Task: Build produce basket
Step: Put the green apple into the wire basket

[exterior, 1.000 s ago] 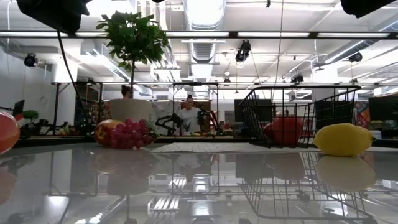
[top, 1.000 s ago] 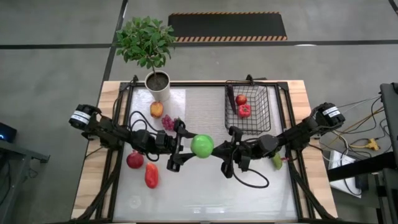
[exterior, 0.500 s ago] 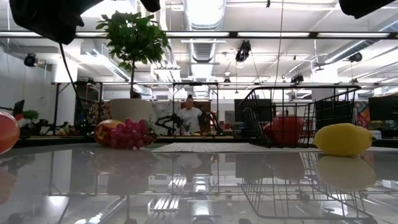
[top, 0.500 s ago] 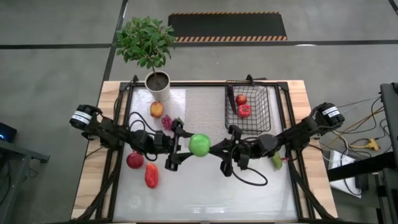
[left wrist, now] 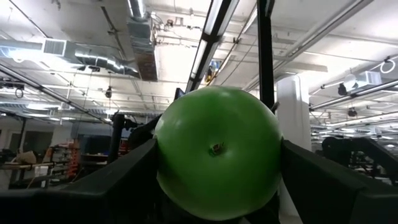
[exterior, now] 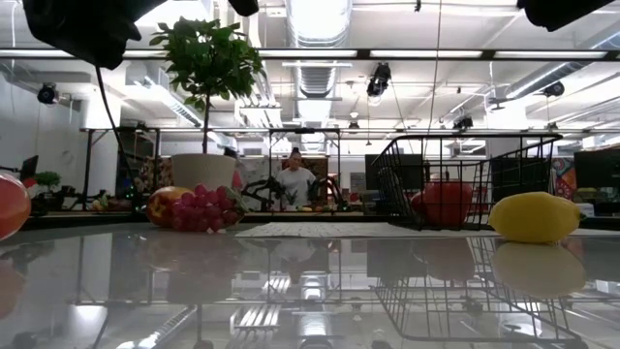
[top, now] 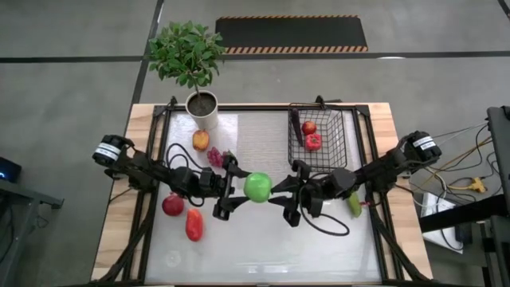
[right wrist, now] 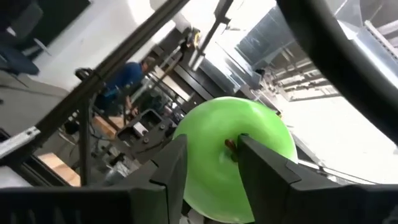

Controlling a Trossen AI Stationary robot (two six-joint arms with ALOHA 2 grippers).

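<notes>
A green apple (top: 257, 186) hangs above the middle of the table, with my left gripper (top: 245, 188) shut on it from the left. My right gripper (top: 280, 192) meets it from the right. It is open a little, and its fingers (right wrist: 168, 168) stand on either side of the apple's stem (right wrist: 231, 144). The black wire basket (top: 339, 139) stands on the table at the far right and holds two red fruits (top: 312, 142) and a dark eggplant (top: 296, 123). My left gripper pinches the apple's two opposite sides (left wrist: 163, 155) between its two fingers (left wrist: 124, 174), coming from the table's left and slanting upward. The apple is lifted clear of the table, its stem end turned toward the right arm. My right gripper has its fingers beside the stem; whether they touch the apple I cannot tell.
A potted plant (top: 203, 109) stands at the far left. An orange fruit (top: 201, 140), purple grapes (top: 215, 156), a red apple (top: 173, 205) and a red pepper (top: 194, 225) lie on the left half. A yellow lemon (exterior: 535, 217) lies under my right arm.
</notes>
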